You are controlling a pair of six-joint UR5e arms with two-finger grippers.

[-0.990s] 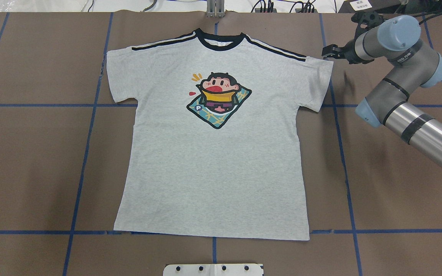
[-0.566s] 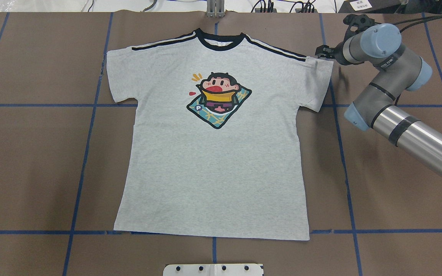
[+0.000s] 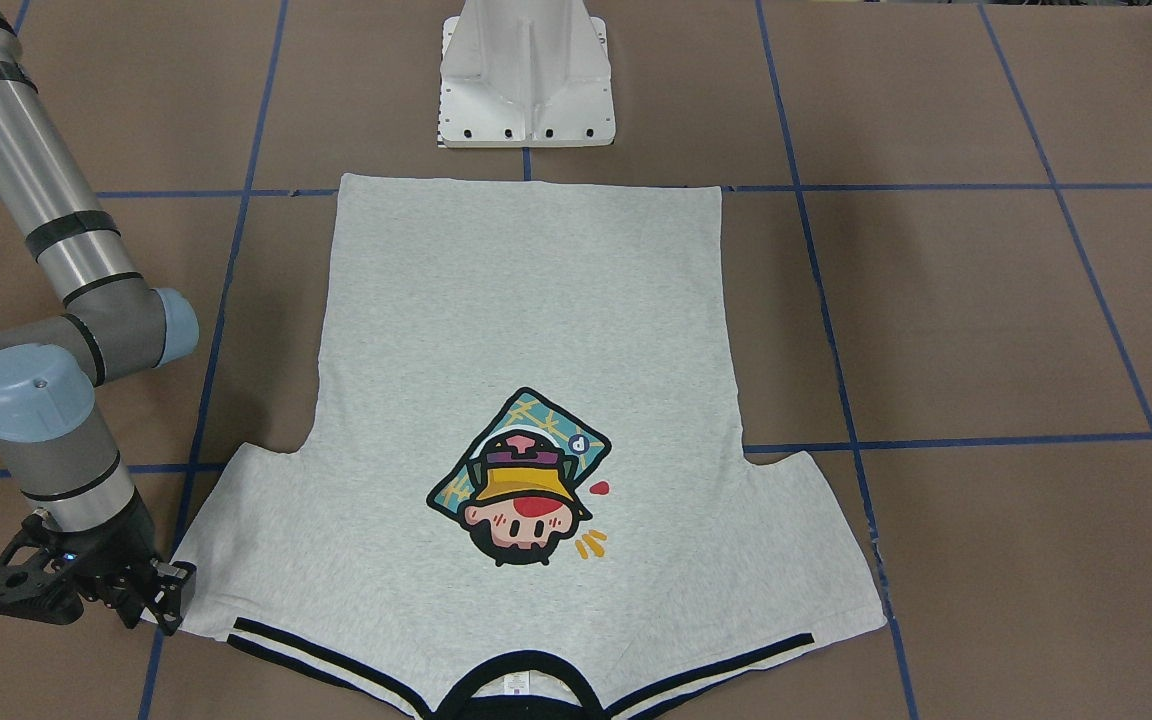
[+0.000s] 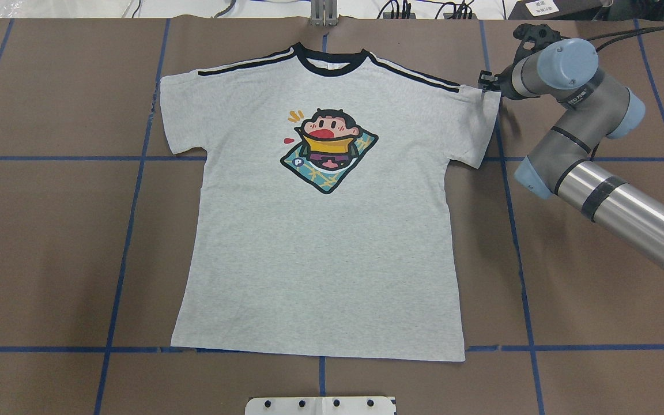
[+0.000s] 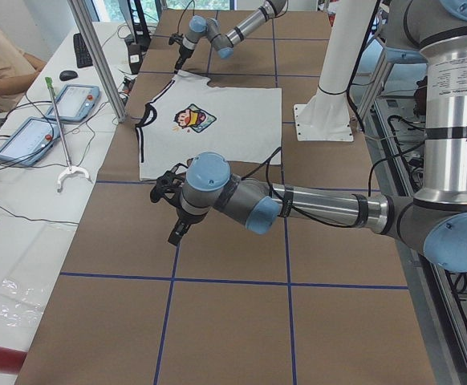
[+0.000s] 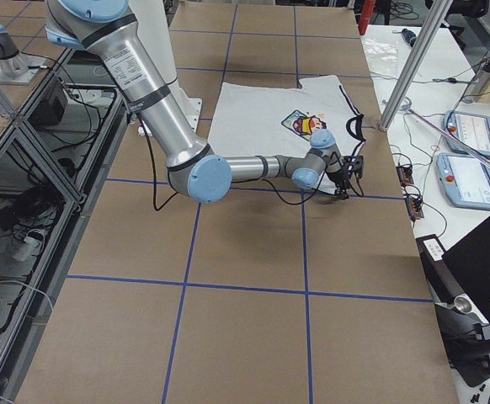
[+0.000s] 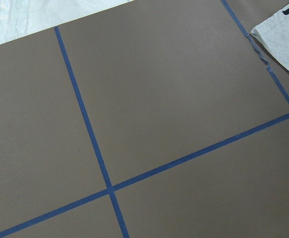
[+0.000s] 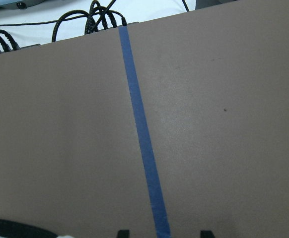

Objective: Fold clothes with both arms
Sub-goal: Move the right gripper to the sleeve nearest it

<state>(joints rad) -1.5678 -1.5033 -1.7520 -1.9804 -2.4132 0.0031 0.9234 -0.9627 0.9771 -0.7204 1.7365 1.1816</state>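
A light heather-grey short-sleeved T-shirt [image 4: 320, 259] with black neck trim and black-and-white shoulder stripes lies spread flat, print side up, on a brown paper-covered surface [image 4: 49, 230] marked with a grid of blue tape lines [image 4: 129, 230]. Its collar points away from the robot and its hem lies near the white metal pedestal base [image 3: 526, 80]. The silver-grey right arm [image 4: 620, 199] reaches to the outer top corner of the shirt's sleeve on the robot's right, where the black right gripper [image 4: 485, 80] sits with its fingers closing. The left arm [image 5: 322, 207] holds the left gripper [image 5: 176, 234] above bare surface, apart from the shirt; whether its fingers are spread cannot be told.
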